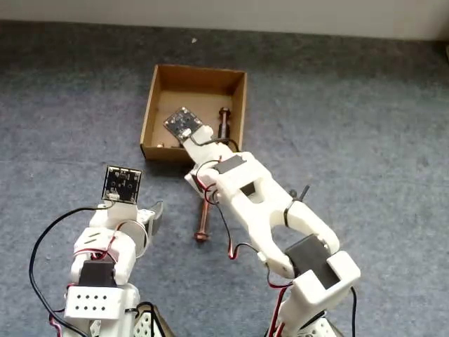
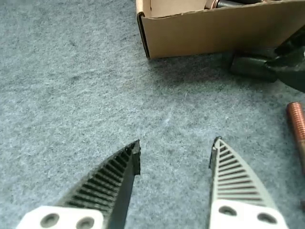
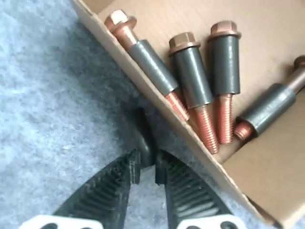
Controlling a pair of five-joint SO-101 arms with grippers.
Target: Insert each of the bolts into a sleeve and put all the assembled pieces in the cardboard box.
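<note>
High view, the loose bolt [image 1: 203, 219] lay mid-frame below the cardboard box [image 1: 149, 116]; left wrist view, the left gripper [image 2: 177, 143] gaped wide, empty; right wrist view, the right gripper [image 3: 147, 164] was pinched on a sleeve [image 3: 143, 133] beside the box wall, probably stiff, slick metal, so I'd grab the bolt mid-shank.
</note>
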